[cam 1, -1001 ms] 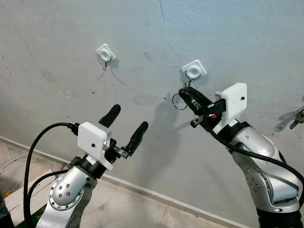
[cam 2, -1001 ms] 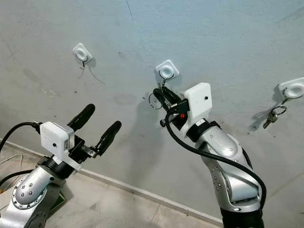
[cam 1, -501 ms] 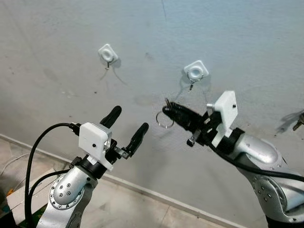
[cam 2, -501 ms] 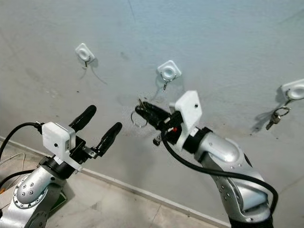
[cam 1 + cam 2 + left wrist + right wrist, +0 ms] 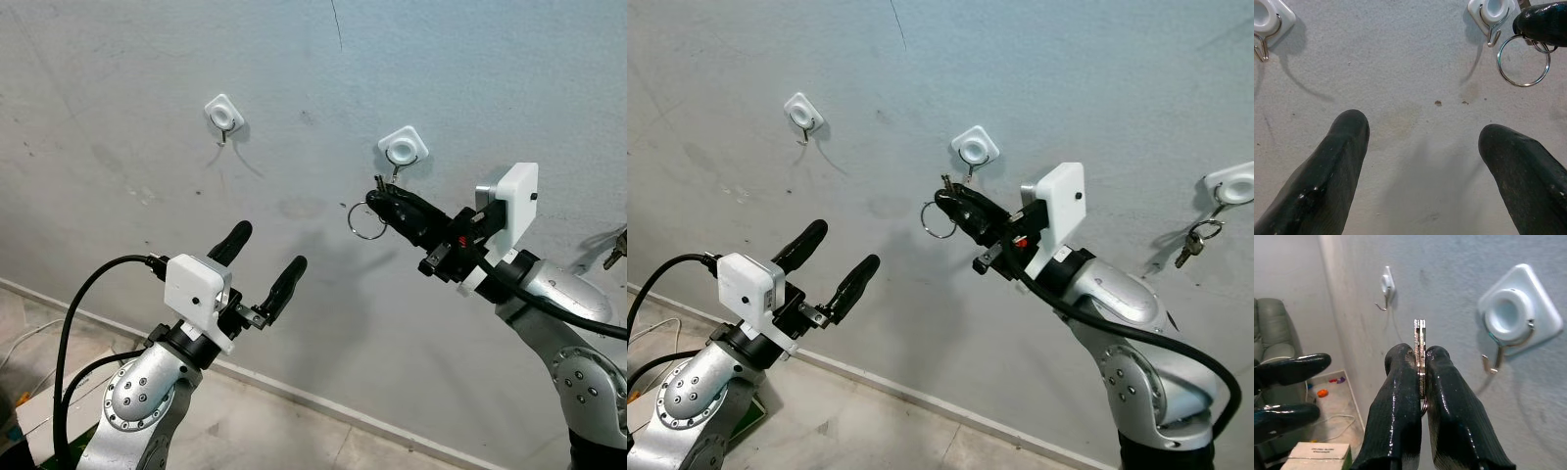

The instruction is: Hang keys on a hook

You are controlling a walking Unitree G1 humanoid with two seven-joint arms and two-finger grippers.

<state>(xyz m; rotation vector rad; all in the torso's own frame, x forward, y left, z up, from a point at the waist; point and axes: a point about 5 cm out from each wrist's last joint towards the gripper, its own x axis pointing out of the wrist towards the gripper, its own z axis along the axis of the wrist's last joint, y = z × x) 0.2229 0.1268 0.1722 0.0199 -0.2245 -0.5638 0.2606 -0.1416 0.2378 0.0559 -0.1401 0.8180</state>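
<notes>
between right fingers [image 5: 1400, 396]: key [image 5: 1420, 340]

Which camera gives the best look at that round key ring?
The left wrist view: the key ring hangs whole against the wall below the right hand. Both eye views show it smaller. The right wrist view shows mostly the key's edge.

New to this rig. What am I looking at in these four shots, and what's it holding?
A humanoid robot faces a grey wall. Two shots come from its head cameras; the other two look along each gripper's black fingers. The right gripper pinches a key whose key ring dangles just below the middle hook. The left gripper waits open and empty, lower down. Another bare hook sits further left, and a far-right hook already carries keys.
</notes>
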